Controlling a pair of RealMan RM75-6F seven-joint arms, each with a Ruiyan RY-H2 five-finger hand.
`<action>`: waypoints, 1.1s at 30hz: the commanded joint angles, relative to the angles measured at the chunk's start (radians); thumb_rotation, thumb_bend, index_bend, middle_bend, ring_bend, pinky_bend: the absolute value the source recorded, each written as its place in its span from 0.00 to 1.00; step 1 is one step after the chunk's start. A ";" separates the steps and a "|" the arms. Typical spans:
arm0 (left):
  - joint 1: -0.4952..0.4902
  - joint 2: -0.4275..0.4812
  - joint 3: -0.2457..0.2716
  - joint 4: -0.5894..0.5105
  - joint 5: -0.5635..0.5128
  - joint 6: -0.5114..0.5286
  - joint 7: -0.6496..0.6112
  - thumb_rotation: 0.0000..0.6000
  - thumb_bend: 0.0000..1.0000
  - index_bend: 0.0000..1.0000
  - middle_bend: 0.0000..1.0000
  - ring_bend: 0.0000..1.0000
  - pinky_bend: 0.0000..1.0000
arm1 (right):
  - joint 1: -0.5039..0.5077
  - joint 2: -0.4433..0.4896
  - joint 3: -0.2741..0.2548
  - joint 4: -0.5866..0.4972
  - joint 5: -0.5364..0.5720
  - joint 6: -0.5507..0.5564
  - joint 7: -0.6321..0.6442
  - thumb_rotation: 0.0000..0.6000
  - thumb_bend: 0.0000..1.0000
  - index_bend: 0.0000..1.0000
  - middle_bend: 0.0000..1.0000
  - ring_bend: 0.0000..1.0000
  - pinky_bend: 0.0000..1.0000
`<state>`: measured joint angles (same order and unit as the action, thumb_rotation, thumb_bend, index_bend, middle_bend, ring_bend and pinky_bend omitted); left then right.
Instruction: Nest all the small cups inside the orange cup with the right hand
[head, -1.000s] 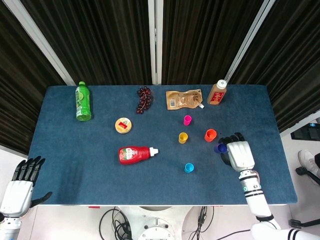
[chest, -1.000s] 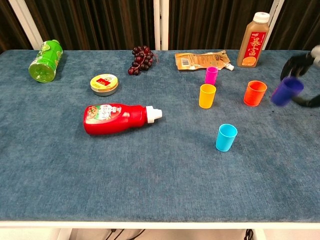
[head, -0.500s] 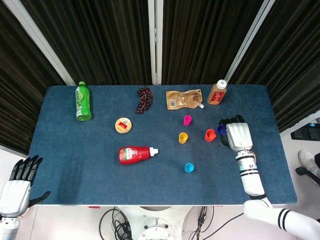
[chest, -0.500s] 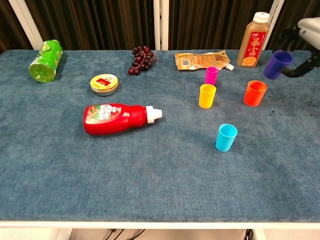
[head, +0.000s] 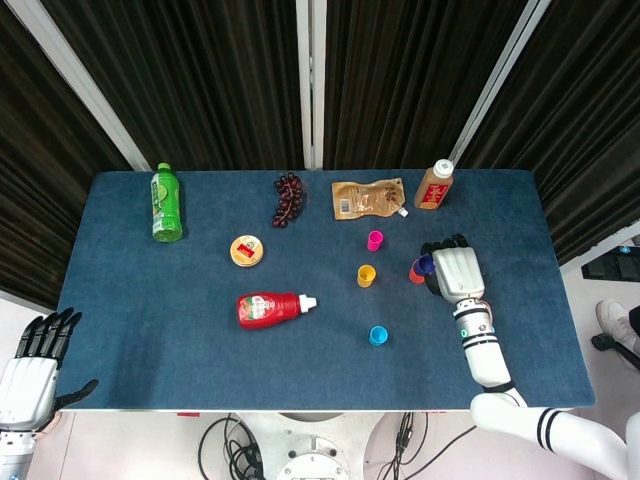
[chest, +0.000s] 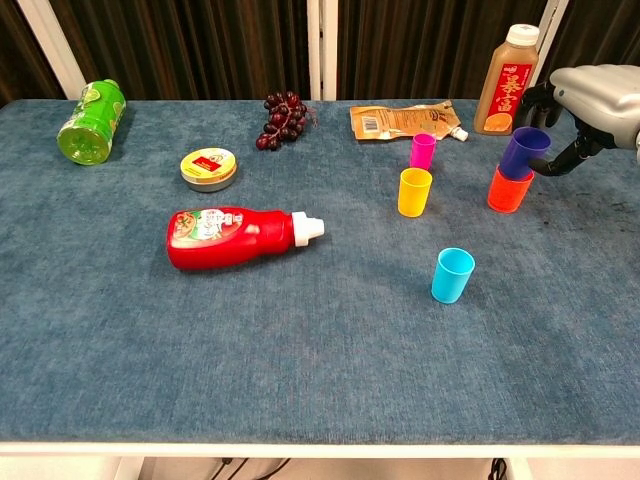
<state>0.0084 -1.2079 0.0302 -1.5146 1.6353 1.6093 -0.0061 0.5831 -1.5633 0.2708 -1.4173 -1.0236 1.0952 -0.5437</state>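
Note:
My right hand holds a purple cup by its side, right over the orange cup; the purple cup's base is at or just inside the orange cup's rim. A yellow cup and a magenta cup stand to the left of them. A light blue cup stands nearer the front. My left hand hangs off the table's front left corner, fingers apart, holding nothing.
A brown juice bottle stands just behind the orange cup, a flat snack pouch to its left. A red ketchup bottle lies mid-table. A round tin and a green bottle lie further left, grapes behind the ketchup bottle.
My right hand has carried the purple cup from the table's right side inward and down onto the orange cup. The left hand has barely shifted.

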 joint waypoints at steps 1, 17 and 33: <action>0.000 0.000 0.000 0.000 0.001 0.001 -0.002 1.00 0.10 0.01 0.00 0.00 0.00 | 0.005 0.013 -0.005 -0.010 0.033 -0.017 -0.017 1.00 0.27 0.32 0.41 0.25 0.19; 0.001 -0.004 0.001 0.008 -0.003 -0.002 -0.005 1.00 0.10 0.01 0.00 0.00 0.00 | 0.056 0.058 0.008 -0.160 -0.020 0.011 -0.018 1.00 0.25 0.12 0.25 0.13 0.16; 0.012 -0.002 0.006 0.022 0.001 0.013 -0.021 1.00 0.10 0.01 0.00 0.00 0.00 | 0.203 -0.095 -0.020 -0.124 0.193 -0.004 -0.313 1.00 0.25 0.18 0.27 0.13 0.16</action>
<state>0.0199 -1.2100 0.0365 -1.4935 1.6359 1.6219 -0.0272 0.7752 -1.6454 0.2536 -1.5520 -0.8432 1.0889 -0.8436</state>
